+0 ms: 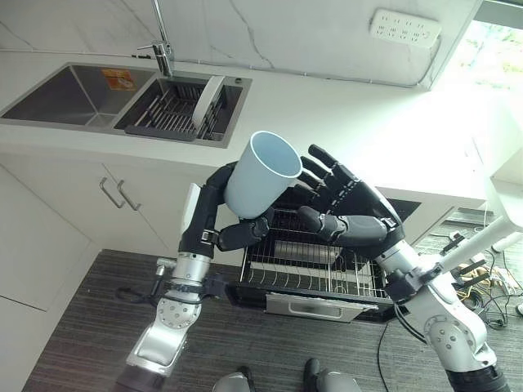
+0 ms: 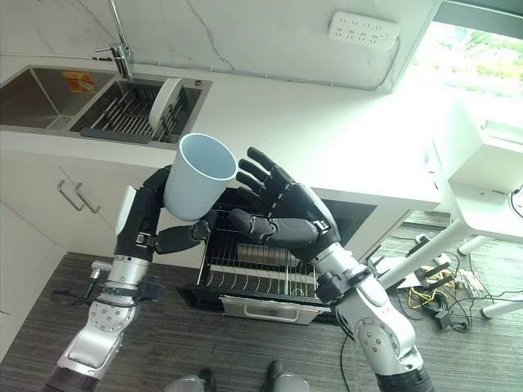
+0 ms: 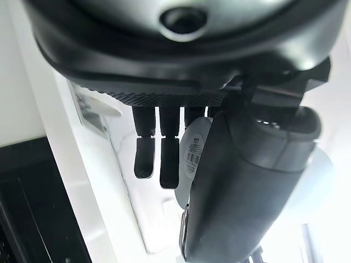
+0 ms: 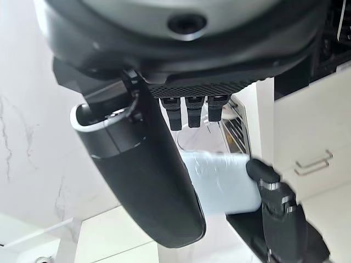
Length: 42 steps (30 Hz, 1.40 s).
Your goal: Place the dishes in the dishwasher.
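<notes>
1. The left hand (image 1: pixel 233 233) holds a pale blue cup (image 1: pixel 260 175) up in the air, thumb and fingers curled round its lower part, the mouth tilted up and away.
2. The right hand (image 1: pixel 339 204) is just beside the cup, fingers spread and fairly straight, thumb reaching towards its base.
3. Below both hands, the dishwasher rack (image 1: pixel 315 261) stands pulled out from under the white counter (image 1: pixel 343 114).
4. Well apart, a white plate (image 1: pixel 211 100) stands on edge in the sink's drying rack (image 1: pixel 167 110).
</notes>
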### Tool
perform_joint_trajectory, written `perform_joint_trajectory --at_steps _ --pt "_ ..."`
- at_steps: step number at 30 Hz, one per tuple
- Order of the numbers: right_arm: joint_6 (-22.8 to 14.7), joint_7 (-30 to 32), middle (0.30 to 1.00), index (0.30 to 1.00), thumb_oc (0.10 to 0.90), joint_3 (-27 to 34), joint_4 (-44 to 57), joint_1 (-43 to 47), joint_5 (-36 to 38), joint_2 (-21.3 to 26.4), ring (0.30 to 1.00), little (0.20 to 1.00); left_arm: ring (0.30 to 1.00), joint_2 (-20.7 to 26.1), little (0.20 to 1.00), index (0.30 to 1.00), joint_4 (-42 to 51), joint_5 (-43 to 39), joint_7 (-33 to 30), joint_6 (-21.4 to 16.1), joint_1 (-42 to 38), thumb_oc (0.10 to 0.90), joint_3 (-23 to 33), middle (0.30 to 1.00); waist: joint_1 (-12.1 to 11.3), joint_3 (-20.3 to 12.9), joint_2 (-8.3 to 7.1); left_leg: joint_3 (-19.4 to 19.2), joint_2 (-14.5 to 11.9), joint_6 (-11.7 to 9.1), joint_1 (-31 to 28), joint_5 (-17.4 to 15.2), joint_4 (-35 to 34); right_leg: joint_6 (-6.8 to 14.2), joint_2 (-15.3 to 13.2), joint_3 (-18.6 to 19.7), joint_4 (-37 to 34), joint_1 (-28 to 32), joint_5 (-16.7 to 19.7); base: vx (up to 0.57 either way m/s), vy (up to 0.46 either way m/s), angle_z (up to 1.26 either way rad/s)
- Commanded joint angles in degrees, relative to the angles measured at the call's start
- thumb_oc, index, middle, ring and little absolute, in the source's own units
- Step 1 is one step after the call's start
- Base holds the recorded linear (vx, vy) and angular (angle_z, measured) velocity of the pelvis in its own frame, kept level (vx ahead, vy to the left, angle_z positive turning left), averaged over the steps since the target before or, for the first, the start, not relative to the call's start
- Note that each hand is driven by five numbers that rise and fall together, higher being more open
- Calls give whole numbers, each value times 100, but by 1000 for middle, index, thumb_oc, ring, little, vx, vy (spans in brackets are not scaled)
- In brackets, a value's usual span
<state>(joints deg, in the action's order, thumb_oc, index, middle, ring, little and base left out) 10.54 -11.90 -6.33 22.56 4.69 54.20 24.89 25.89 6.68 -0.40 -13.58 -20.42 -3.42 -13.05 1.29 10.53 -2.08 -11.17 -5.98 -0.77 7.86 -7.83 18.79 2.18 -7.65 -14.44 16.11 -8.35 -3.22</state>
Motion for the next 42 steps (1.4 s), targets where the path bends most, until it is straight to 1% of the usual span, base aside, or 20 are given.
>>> perform_joint_trajectory --at_steps 1,3,5,10,19,26,29,36,42 --pt "-607 247 900 900 800 179 220 566 63 -184 900 900 300 107 300 300 161 325 -341 -835 -720 400 -172 300 -71 -600 -37 253 -243 -292 -342 -745 -161 652 -318 222 108 282 -710 0 0 0" --pt "-618 329 900 900 800 155 154 589 115 -242 900 900 300 86 300 300 147 358 -346 -824 -751 400 -241 300 -64 -607 -28 253 -241 -287 -351 -754 -161 652 -316 238 108 287 -715 13 6 -2" --pt "-647 516 900 900 800 84 150 624 -14 -285 900 900 300 65 300 300 130 384 -401 -831 -803 400 -366 300 -50 -612 -23 249 -249 -282 -358 -759 -161 654 -310 272 108 291 -723 37 10 -4" --pt "-628 644 900 900 800 1 162 686 -196 -306 900 900 300 34 300 300 166 419 -428 -786 -871 400 -490 300 -40 -608 -23 254 -244 -275 -379 -768 -161 649 -289 315 108 308 -734 31 4 -7" --pt "-653 828 900 900 800 -61 150 809 -267 -278 900 900 300 52 300 300 186 372 -389 -740 -935 400 -622 300 -44 -609 -24 262 -241 -265 -401 -776 -161 652 -281 330 108 329 -737 6 -1 -1" --pt "-552 757 900 900 800 -132 229 855 -351 -275 900 900 300 51 300 300 286 331 -270 -644 -923 400 -668 300 -66 -607 -20 267 -239 -260 -390 -768 -161 651 -290 323 108 339 -740 0 0 0" --pt "-576 765 900 900 800 -151 248 868 -334 -264 900 900 300 58 300 300 247 333 -279 -666 -925 400 -697 300 -67 -616 -18 267 -233 -262 -388 -770 -161 653 -290 322 108 340 -741 0 0 0" --pt "-562 712 900 900 800 -223 329 916 -543 -316 900 900 300 23 300 300 271 350 -224 -586 -955 400 -756 300 -67 -615 -7 271 -220 -250 -383 -768 -161 652 -281 343 108 344 -747 0 0 0" --pt "-592 827 900 900 800 -289 399 995 -657 -301 900 900 300 31 300 300 298 341 -211 -533 -988 400 -805 300 -74 -607 -1 278 -208 -243 -380 -767 -161 653 -282 355 108 342 -746 0 0 0"
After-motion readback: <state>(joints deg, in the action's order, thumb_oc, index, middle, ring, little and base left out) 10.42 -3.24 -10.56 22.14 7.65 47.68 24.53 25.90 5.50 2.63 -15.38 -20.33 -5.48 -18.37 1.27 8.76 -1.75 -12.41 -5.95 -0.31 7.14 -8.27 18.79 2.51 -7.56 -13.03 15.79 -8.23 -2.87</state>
